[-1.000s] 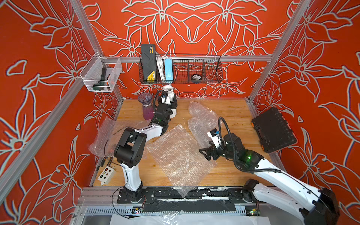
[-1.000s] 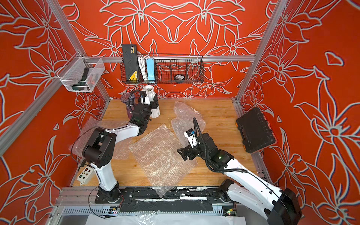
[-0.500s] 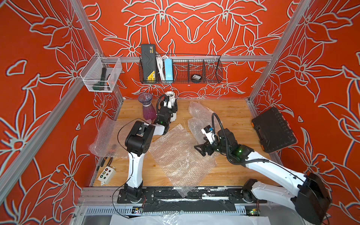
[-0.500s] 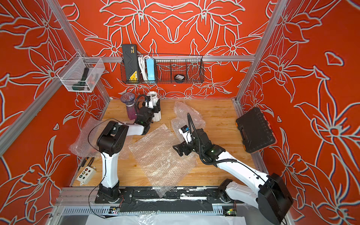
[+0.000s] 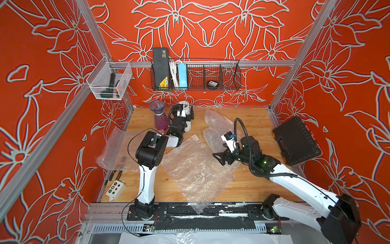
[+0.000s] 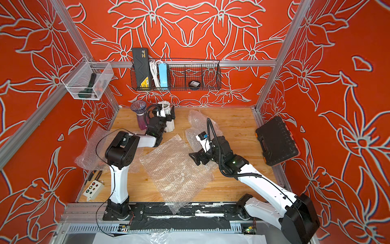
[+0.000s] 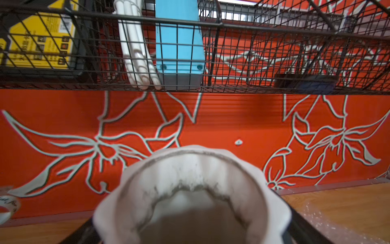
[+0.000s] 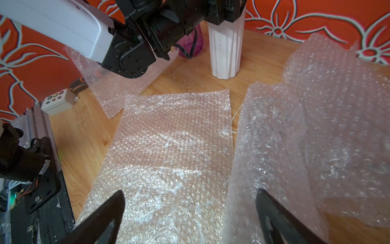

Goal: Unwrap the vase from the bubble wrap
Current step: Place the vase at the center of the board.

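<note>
White vase (image 8: 225,52), bare, lately lowered upright on counter (image 5: 253,120) just beside purple vase (image 5: 160,121), unwrapping seemingly done; left claw (image 7: 190,231) straddling its rim, grip indiscernible; right claw (image 8: 190,193) agape, empty, over bubble wrap (image 5: 196,169) well apart from purple vase.

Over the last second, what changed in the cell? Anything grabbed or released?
The left arm's elbow swung in toward the vases. The left gripper stayed around the white vase, and whether it let go is unclear. The right gripper, open and empty, drifted slightly toward the back wall. The white vase was lowered onto the counter; the purple vase, bubble wrap sheets and black case stayed put.
</note>
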Robot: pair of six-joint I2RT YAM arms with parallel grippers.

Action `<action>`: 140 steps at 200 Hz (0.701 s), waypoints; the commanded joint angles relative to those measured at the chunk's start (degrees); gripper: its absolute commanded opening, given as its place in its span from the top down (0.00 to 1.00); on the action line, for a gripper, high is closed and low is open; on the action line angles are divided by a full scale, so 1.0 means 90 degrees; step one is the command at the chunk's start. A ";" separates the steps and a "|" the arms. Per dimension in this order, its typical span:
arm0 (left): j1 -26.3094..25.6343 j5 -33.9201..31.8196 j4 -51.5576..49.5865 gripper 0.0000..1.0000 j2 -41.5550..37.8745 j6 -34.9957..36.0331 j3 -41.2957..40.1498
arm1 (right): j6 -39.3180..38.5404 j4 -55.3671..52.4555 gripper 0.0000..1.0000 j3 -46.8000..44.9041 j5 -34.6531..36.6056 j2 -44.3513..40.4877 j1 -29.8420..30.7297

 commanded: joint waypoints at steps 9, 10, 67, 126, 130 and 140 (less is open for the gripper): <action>0.0032 0.0073 0.0463 0.03 -0.0192 0.0092 -0.0018 | -0.0241 -0.0238 0.03 0.0189 -0.0080 -0.0177 -0.0121; 0.0032 0.0073 0.0470 0.03 -0.0196 0.0092 -0.0025 | -0.0237 -0.0238 0.03 0.0191 -0.0080 -0.0182 -0.0127; -0.0019 -0.0107 0.0271 0.00 -0.0626 -0.0039 -0.0395 | -0.0268 -0.0341 0.03 0.0193 -0.0120 -0.0435 -0.0234; -0.0160 -0.0435 0.0088 0.00 -0.1091 0.0023 -0.0906 | -0.0452 -0.0644 0.03 0.0199 -0.0148 -0.0892 -0.0264; -0.0167 -0.0463 0.0087 0.00 -0.1132 0.0016 -0.0949 | -0.0456 -0.0654 0.03 0.0203 -0.0149 -0.0898 -0.0268; -0.0187 -0.0498 0.0085 0.00 -0.1250 -0.0040 -0.1085 | -0.0444 -0.0677 0.03 0.0220 -0.0158 -0.0951 -0.0269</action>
